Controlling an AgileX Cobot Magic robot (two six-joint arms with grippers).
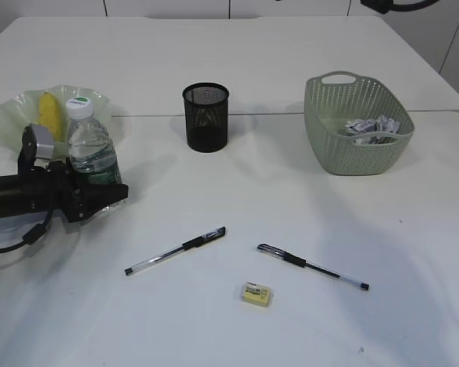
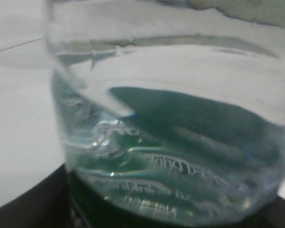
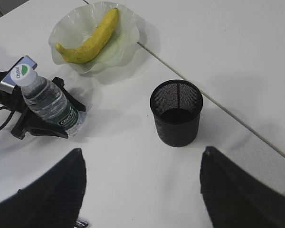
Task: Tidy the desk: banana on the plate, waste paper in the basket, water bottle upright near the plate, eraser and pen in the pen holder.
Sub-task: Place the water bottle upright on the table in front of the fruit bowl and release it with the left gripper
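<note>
My left gripper [image 1: 107,191] is shut on the water bottle [image 1: 92,153], which stands upright right beside the plate [image 1: 8,115]. The bottle fills the left wrist view [image 2: 171,142]. The banana [image 1: 50,113] lies on the plate. The waste paper [image 1: 373,126] lies inside the basket [image 1: 344,153]. The pen holder [image 1: 206,116] stands mid-desk. Two pens [image 1: 176,250] [image 1: 312,266] and the eraser [image 1: 256,293] lie on the front of the desk [image 1: 413,252]. My right gripper [image 3: 141,156] is open and empty, high above the desk, out of the exterior view.
The right wrist view shows the plate [image 3: 128,28] with the banana [image 3: 92,38], the held bottle [image 3: 50,102], the left gripper [image 3: 73,122] and the pen holder [image 3: 176,111]. The desk seam [image 1: 275,115] runs behind the pen holder.
</note>
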